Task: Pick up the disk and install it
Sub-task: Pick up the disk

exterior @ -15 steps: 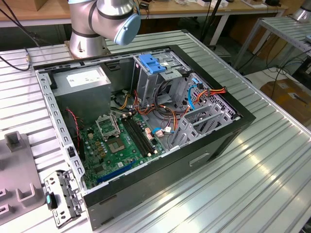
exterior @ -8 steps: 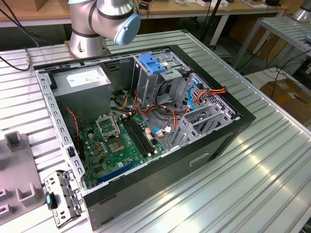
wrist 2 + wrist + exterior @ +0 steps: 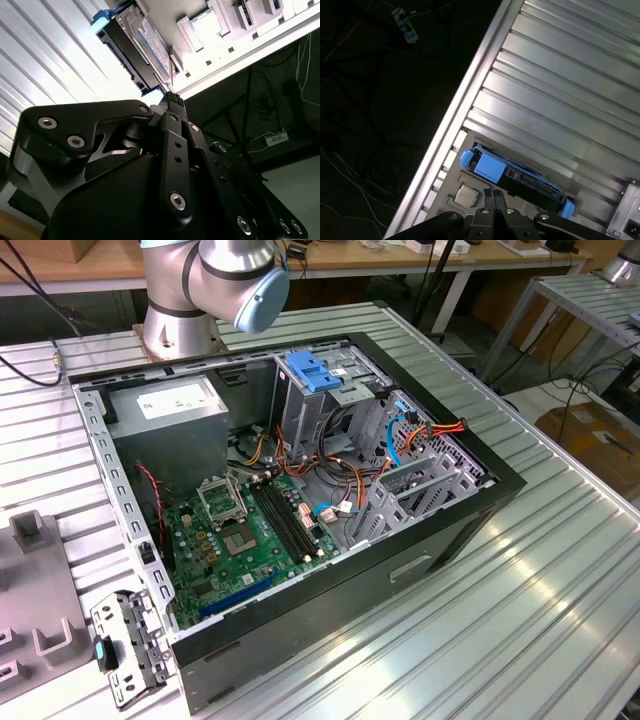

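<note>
Well, pick-up step, not yet begun: gripper [image 3: 173,100] hangs close by the disk [image 3: 512,176], fingers pressed together, nothing held. Disk lies on a pale fixture plate [image 3: 445,192] at the table edge. PC case [image 3: 500,485] sits mid-frame in the exterior view. We reckon a grasp needs the jaws opened 1st.

Exterior view overlooks the open computer case [image 3: 400,570] on the worktop [image 3: 520,620] from above; both wrist views closely share the tool [image 3: 173,97] [image 3: 495,194] and disk [image 3: 132,50] [image 3: 520,180].

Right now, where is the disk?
In both wrist views the disk lies near the edge of the ribbed table, just ahead of the claw.
</note>
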Robot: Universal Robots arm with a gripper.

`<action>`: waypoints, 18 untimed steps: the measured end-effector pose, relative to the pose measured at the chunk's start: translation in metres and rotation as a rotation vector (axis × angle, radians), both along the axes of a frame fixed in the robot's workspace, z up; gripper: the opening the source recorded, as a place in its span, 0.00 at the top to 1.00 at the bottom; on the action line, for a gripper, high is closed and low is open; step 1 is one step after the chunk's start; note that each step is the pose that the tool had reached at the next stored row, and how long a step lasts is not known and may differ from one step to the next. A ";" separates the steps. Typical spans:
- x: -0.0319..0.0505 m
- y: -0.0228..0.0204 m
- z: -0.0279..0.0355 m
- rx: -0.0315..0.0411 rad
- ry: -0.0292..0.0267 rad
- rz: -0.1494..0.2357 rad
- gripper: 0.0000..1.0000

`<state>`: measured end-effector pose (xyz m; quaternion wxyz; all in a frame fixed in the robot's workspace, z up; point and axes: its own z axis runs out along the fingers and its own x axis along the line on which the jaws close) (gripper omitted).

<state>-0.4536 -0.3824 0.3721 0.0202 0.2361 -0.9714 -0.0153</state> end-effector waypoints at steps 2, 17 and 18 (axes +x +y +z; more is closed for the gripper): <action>0.0007 0.0000 -0.0001 0.0000 0.0000 0.063 0.89; 0.0013 0.0000 -0.0001 0.0000 0.0000 0.415 0.89; 0.0013 0.0000 -0.0001 -0.0001 0.0000 0.429 0.89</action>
